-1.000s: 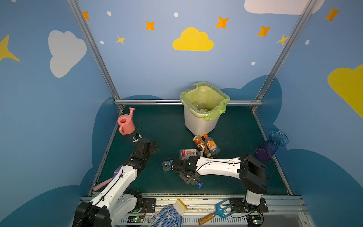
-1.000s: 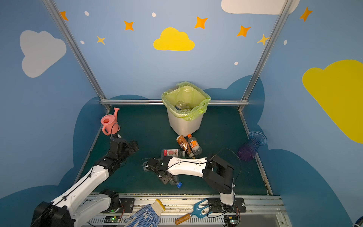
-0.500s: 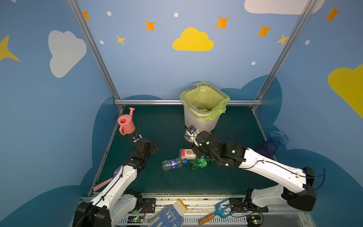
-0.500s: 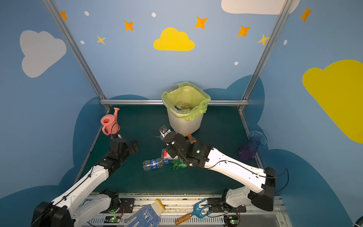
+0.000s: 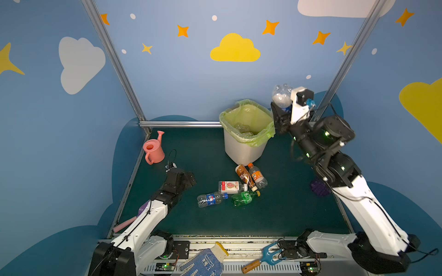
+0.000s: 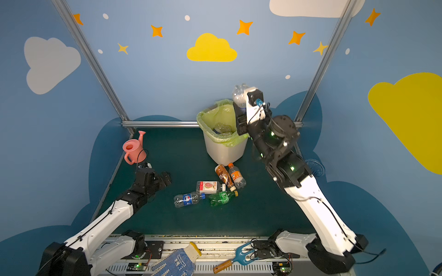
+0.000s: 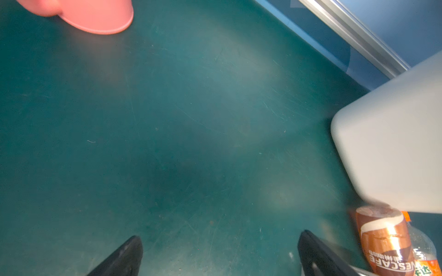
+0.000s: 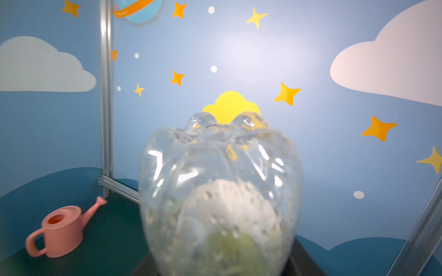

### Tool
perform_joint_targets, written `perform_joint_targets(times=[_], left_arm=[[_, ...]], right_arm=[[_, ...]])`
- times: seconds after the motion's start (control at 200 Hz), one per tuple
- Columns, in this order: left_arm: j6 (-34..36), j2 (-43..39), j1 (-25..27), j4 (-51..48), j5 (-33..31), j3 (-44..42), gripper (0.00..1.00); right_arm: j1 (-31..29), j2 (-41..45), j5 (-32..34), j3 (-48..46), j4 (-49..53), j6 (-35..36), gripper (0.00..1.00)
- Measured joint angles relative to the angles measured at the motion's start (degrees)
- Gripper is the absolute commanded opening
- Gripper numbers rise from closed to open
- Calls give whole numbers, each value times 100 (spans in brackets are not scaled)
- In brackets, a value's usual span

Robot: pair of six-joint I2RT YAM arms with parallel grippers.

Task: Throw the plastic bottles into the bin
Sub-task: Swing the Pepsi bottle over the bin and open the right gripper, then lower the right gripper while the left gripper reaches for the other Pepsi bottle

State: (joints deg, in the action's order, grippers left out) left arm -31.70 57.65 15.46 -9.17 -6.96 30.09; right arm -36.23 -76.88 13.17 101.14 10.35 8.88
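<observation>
Before the bin, the left gripper hangs spread and empty near five loose bottles; high by its right rim the right gripper pinches a clear bottle, which, if released off-centre, may strike the rim and fall outside.

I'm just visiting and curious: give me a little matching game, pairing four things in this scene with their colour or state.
Things:
1. clear bottle
2. green bottle
3. watering can
4. bin

Colour or state:
A. pink, standing upright
B. held in the air by the right gripper
C. white, lined with a yellow-green bag
D. lying on its side

Pairs: 1-B, 2-D, 3-A, 4-C
</observation>
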Motion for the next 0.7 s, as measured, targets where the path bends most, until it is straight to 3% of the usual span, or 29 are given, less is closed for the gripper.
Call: perform_joint_targets(times=[0.11, 0.15, 0.215, 0.265, 0.395, 0.701], left_arm=[[109, -2, 140, -94, -17, 26, 100], [160, -2, 195, -170, -44, 70, 100], [260, -13, 295, -297, -133, 166, 100], [350, -52, 387, -402, -208, 247, 100], [597, -264, 660, -590, -396, 391, 100], [1316, 2, 1631, -1150, -625, 870, 100]], right_arm=[[616, -1818, -857, 1827, 734, -538, 65], [723, -2369, -1036, 2249, 1045, -686, 78], [826, -2962, -1215, 2474, 1558, -855, 93], [870, -3082, -1237, 2315, 1812, -942, 98], [876, -2387, -1189, 1381, 1818, -1049, 98], [1207, 299, -977, 728, 608, -1207, 98]])
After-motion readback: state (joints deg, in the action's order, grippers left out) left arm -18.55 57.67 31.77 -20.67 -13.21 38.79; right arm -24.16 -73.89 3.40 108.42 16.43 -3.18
